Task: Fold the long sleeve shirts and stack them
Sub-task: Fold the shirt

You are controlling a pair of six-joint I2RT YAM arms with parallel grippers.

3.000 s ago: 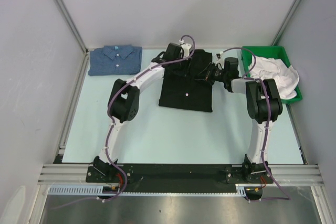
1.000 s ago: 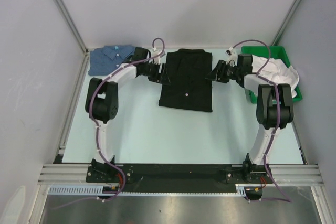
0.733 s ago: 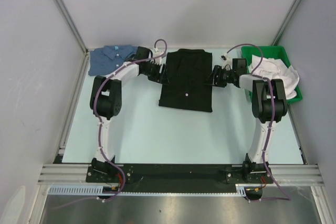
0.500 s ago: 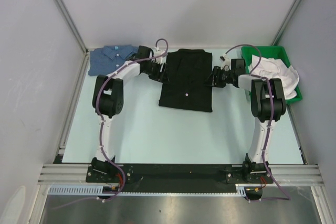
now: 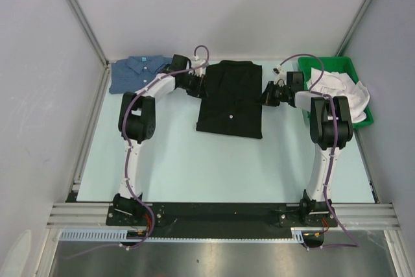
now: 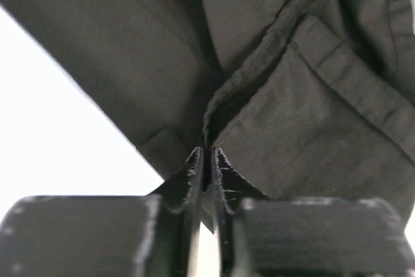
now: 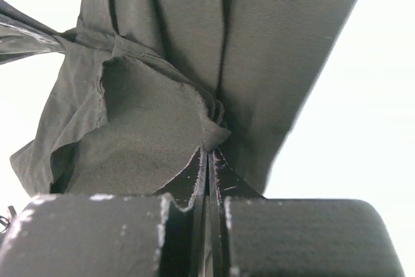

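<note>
My left gripper (image 6: 206, 155) and right gripper (image 7: 209, 155) clamp the black shirt (image 5: 230, 105) by its sides on the pale table (image 5: 194, 160), grey walls (image 5: 207, 11) around.

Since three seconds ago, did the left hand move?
Yes. The left hand slid left, from over the black shirt near its collar to its left edge, nearer the blue shirt.

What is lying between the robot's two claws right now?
The folded black shirt fills that stretch; the left gripper and right gripper each pinch one side edge, seen from the top view.
</note>
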